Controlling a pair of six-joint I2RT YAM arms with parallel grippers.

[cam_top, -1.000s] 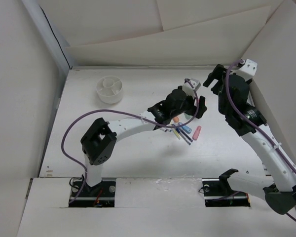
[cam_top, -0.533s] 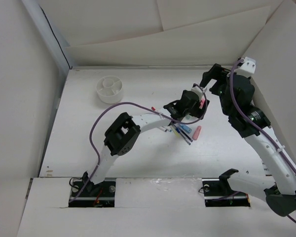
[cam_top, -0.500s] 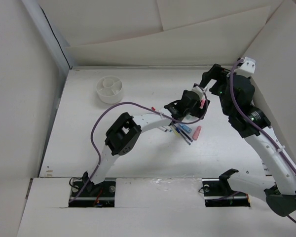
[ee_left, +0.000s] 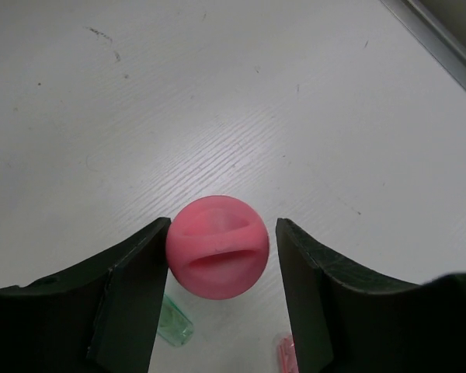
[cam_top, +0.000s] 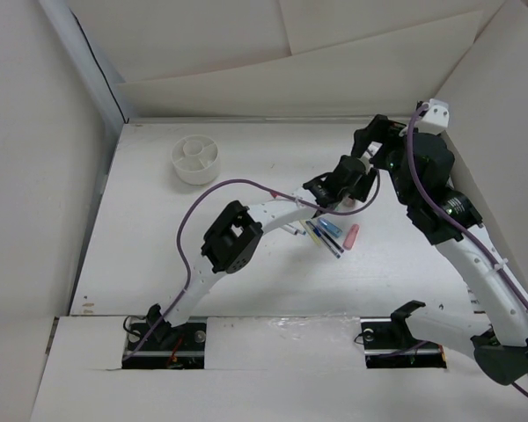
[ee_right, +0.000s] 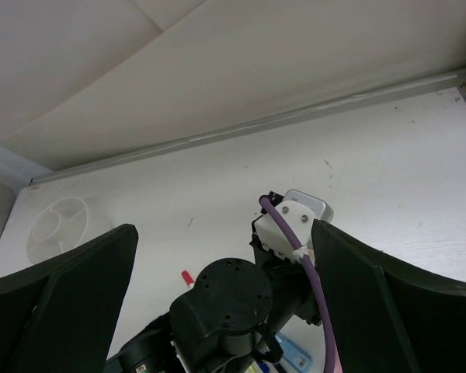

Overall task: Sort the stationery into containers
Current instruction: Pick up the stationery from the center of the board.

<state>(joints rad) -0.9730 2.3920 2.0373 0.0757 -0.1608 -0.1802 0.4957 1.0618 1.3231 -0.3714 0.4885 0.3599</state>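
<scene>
The left pincer (ee_left: 221, 231) straddles the glue stick (ee_left: 217, 249) with its jaws parted: one finger touches the pink cap, the other stands just clear (only the wrist view shows that gap). The stick points end-on at that camera, seemingly upright on the tabletop (ee_left: 217, 93). The overhead view shows the white cup (cam_top: 196, 158) well apart, far left. The right pincer (ee_right: 224, 227) hangs wide open, empty.

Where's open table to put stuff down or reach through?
Free: left side of the table, between the cup and the near edge; also the back strip right of the cup. Crowded: centre-right, around the pens and sticks.
</scene>
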